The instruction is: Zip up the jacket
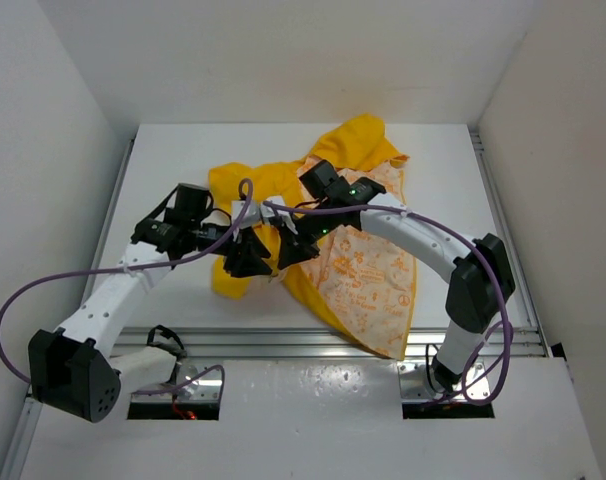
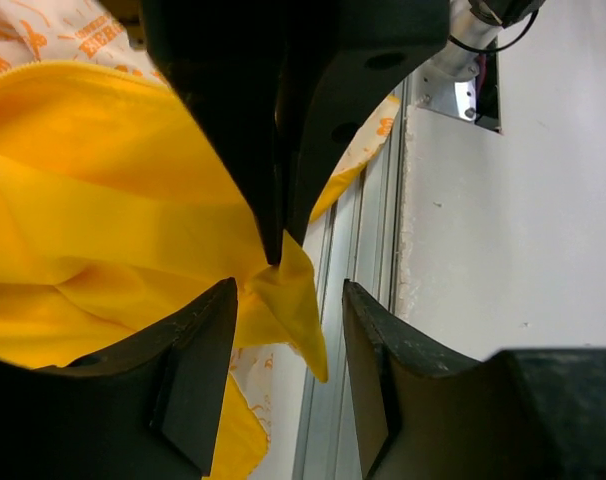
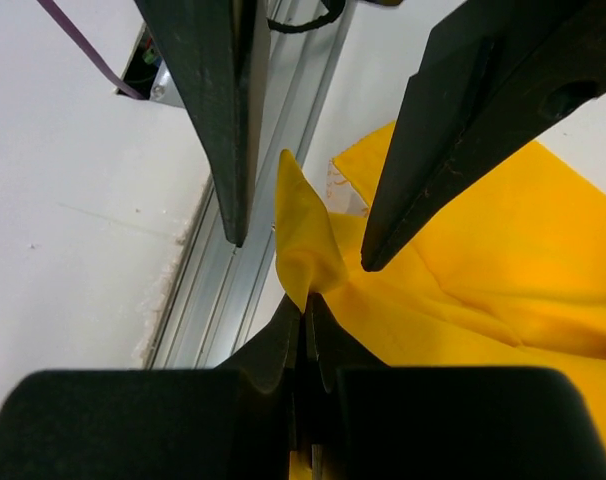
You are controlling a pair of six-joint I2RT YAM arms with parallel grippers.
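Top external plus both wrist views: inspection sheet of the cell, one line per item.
Surface: white table, with an aluminium rail along its near edge.
Job's things: the jacket, crumpled, lying open with its printed lining up, one corner over the rail; not zipped.
Clutter: nothing seen.
Grippers: right gripper shut on a tip of the jacket's yellow fabric; left gripper open, a finger on either side of that tip, not clamped.
Cables: purple cables loop along both arms; one arcs above the jacket.
Surroundings: white walls on three sides.
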